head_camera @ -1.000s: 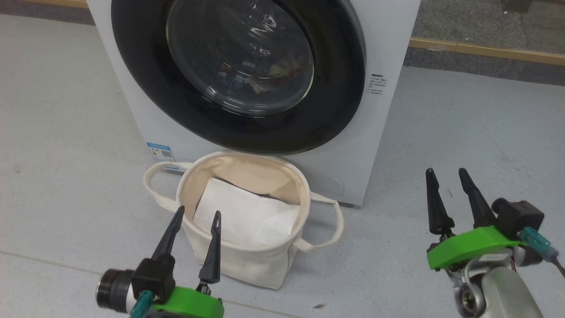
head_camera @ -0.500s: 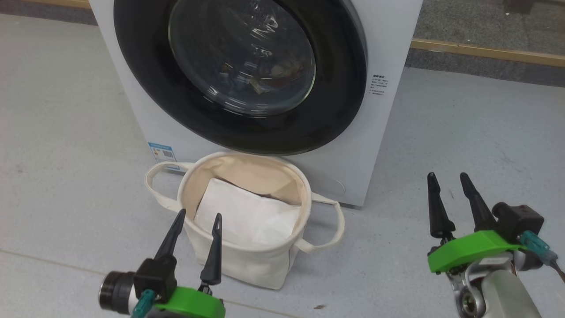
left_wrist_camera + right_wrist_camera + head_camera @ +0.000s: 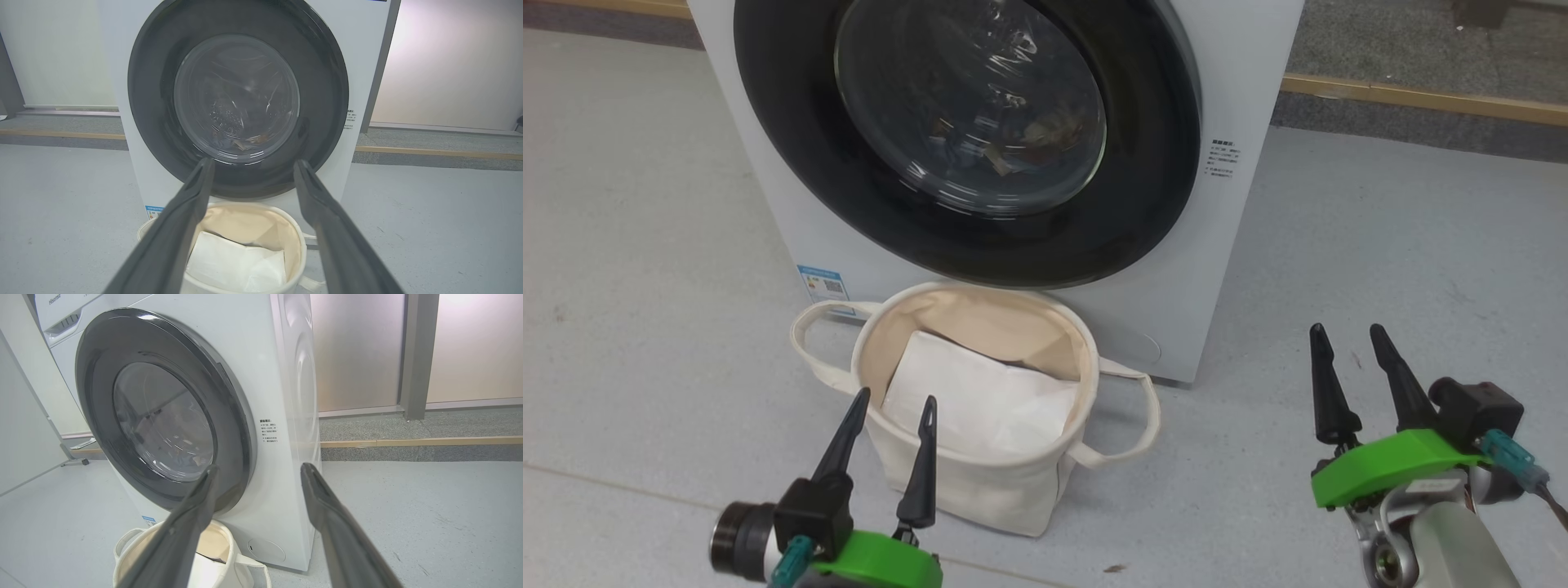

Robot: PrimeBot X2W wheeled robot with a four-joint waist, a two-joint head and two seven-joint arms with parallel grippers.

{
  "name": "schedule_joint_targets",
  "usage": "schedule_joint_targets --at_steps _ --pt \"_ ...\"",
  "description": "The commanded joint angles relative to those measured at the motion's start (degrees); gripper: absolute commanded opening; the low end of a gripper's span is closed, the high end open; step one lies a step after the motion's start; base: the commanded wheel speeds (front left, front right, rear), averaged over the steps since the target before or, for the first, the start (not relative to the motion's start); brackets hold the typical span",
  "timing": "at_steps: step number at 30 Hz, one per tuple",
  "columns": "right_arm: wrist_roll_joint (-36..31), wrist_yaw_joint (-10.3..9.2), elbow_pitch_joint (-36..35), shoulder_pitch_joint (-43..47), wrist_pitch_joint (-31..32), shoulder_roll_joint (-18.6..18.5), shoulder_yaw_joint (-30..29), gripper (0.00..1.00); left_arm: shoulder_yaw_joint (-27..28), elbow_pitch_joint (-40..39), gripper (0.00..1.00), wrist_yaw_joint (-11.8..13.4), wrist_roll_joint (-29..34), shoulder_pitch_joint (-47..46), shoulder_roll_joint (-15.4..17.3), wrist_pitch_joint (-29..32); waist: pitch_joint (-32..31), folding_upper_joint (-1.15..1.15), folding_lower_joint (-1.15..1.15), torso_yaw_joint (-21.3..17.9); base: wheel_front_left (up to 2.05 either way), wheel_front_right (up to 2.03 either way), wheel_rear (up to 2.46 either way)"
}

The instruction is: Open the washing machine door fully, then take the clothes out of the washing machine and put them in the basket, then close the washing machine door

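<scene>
Glossy black rim, clear glass centre: the washing machine door point(image 3: 968, 106) is lying shut against the washing machine point(image 3: 1241, 82), and the clothes point(image 3: 1013, 143) are showing faintly through the glass, low in the drum. The basket point(image 3: 1086, 343) is standing on the floor point(image 3: 1339, 229) just near of the machine, under the door's lower rim, with a flat white sheet point(image 3: 980, 400) lying inside it. My left jaws are hanging wide and empty by the basket's near-left side. My right jaws are hanging wide and empty over bare floor, well right of the basket. I am judging the opening step as not yet begun.

Risks: the glossy rim is offering little purchase, so a fingertip may be slipping off, and I cannot tell where the door's pull is sitting. The swinging door may be brushing the basket's rim or a loop handle, the two standing so close.

Room: the floor is lying open left and right of the machine. Its right front corner is the edge my right arm is needing to clear.
</scene>
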Motion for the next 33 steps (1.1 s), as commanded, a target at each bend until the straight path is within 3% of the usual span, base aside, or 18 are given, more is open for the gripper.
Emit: schedule_joint_targets --at_steps 1,33 --pt "-0.29 0.01 -1.58 -2.09 -0.76 0.08 1.44 1.0 2.13 -1.53 1.0 -0.14 0.25 -2.81 0.11 -0.69 0.05 0.0 0.0 -0.01 0.0 0.0 0.0" --pt "-1.24 0.01 -1.47 -2.66 -0.62 0.08 1.65 1.0 2.89 -1.21 1.0 -0.17 1.09 -2.72 -0.32 -0.69 0.07 0.0 0.0 -0.03 0.0 0.0 0.0"
